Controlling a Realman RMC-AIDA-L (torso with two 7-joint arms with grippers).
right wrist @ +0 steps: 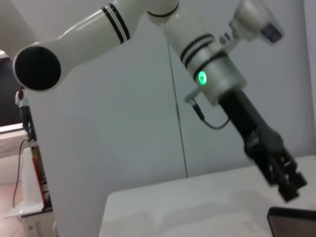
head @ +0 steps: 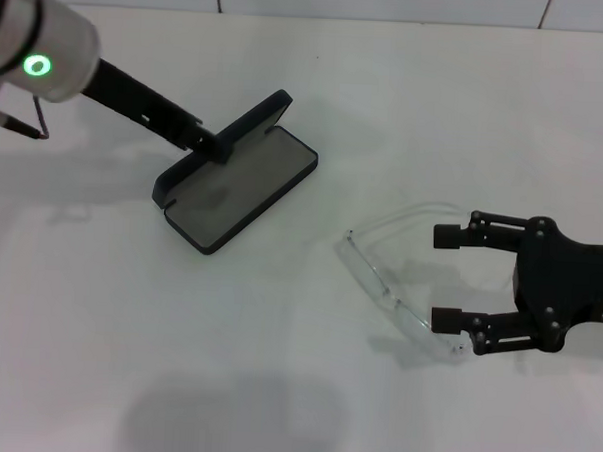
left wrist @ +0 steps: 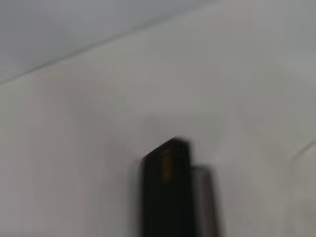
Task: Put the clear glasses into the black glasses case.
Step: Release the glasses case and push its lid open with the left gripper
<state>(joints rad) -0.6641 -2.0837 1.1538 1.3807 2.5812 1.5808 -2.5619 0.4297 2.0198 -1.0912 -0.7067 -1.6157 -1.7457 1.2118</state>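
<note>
case standing open, clear frames still on the table

seen from the head view: the black glasses case (head: 245, 179) lying open on the white table (head: 275, 385), well over toward the robot's left, grey lining up and nothing inside. lid raised on edge along the far side, with the left gripper (head: 207, 142) reaching in at a slant toward that lid, still open above it and not yet touching it. in the left wrist view, only the dark lid edge with a speck of orange-gold lettering, close up and blurred.

the clear glasses (head: 399, 290) resting on the table, well apart from the case and to its right, front bar running diagonally, one thin arm curving away toward the far side. not yet lifted, not yet in the case.

the right gripper (head: 447, 276) hovering level above the glasses, fingers spread wide, one fingertip on the far side near the curved arm and the other on the near side just by the end of the front bar. empty for now. likely lined up this way to straddle the frame and close across it, since transparent thin plastic offers little to grab from above. a judgement only: grasp step about to begin, transfer still to come.

in the right wrist view, the left arm and a corner of the case, no glasses visible.
</note>
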